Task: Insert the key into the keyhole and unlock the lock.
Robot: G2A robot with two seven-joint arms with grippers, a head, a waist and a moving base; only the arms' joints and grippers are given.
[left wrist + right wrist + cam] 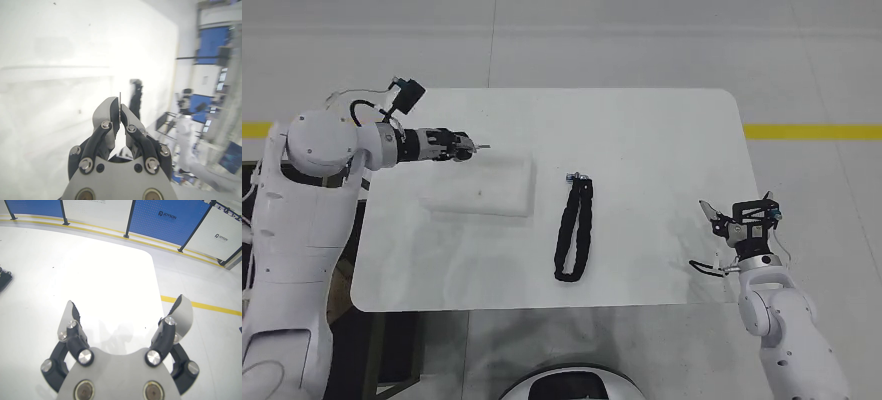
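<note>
My left gripper (466,150) is at the table's far left, shut on a thin metal key (120,106) whose blade sticks out past the fingertips (113,103). In the top view the key (482,149) points right, above a white foam pad (482,187). A black cable lock (575,230) lies in a long loop at the table's middle, its metal lock end (579,178) at the far side; it also appears beyond the key as the lock (136,98). My right gripper (720,240) is open at the table's right edge with nothing between its fingers (74,313).
The white table (642,130) has rounded corners. The foam pad lies between the left gripper and the lock. Yellow floor tape (812,131) runs past the table's right side. Blue and white barrier panels (166,217) stand in the room behind.
</note>
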